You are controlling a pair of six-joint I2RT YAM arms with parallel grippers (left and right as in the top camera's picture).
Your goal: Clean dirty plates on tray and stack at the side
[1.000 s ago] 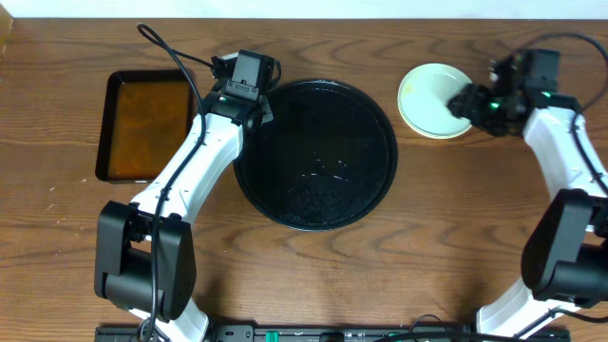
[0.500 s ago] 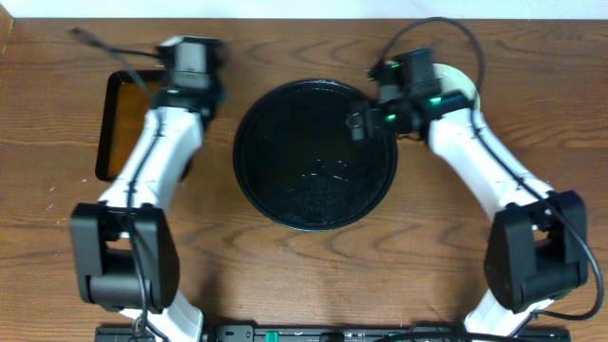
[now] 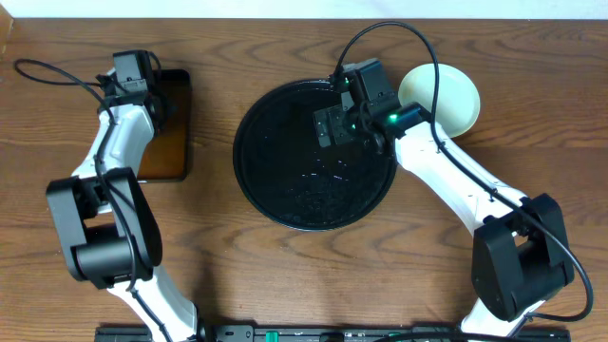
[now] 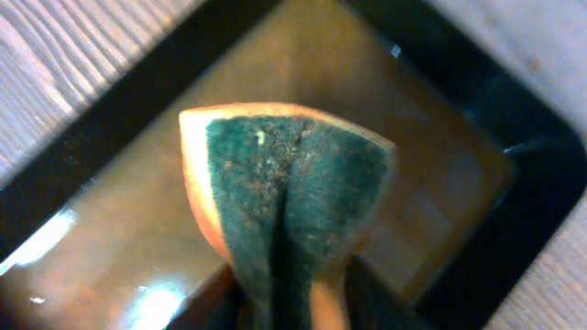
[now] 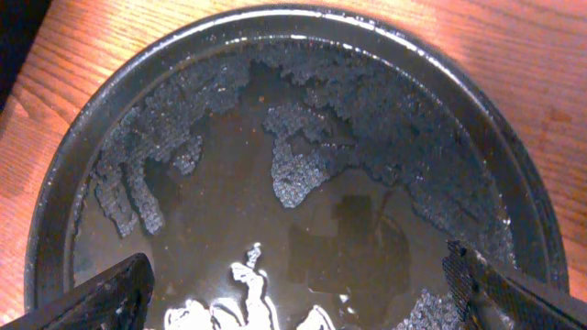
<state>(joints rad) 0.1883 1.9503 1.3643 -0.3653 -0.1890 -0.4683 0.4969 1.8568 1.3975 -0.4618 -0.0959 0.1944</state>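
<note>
The round black tray (image 3: pixel 294 190) lies mid-table, wet, with foam and water on its bottom (image 5: pixel 303 110); no plate is on it. The pale plates (image 3: pixel 454 95) sit stacked just right of the tray, partly hidden by my right arm. My right gripper (image 3: pixel 329 123) hovers over the tray's far right part, open wide (image 5: pixel 312 302) with nothing between its fingers. My left gripper (image 3: pixel 150 95) is over the rectangular pan (image 3: pixel 171 142), opening to release a folded green-and-orange sponge (image 4: pixel 293 183) above the brown liquid.
The rectangular black pan (image 4: pixel 514 119) of brownish liquid stands at the far left, its left half hidden under my left arm. Cables arc above both arms. Bare wooden tabletop (image 3: pixel 285 275) runs in front of the tray.
My left arm swung left from the tray's rim to the pan, carrying the sponge. My right arm left the plate stack, moved over the tray and opened wider.
</note>
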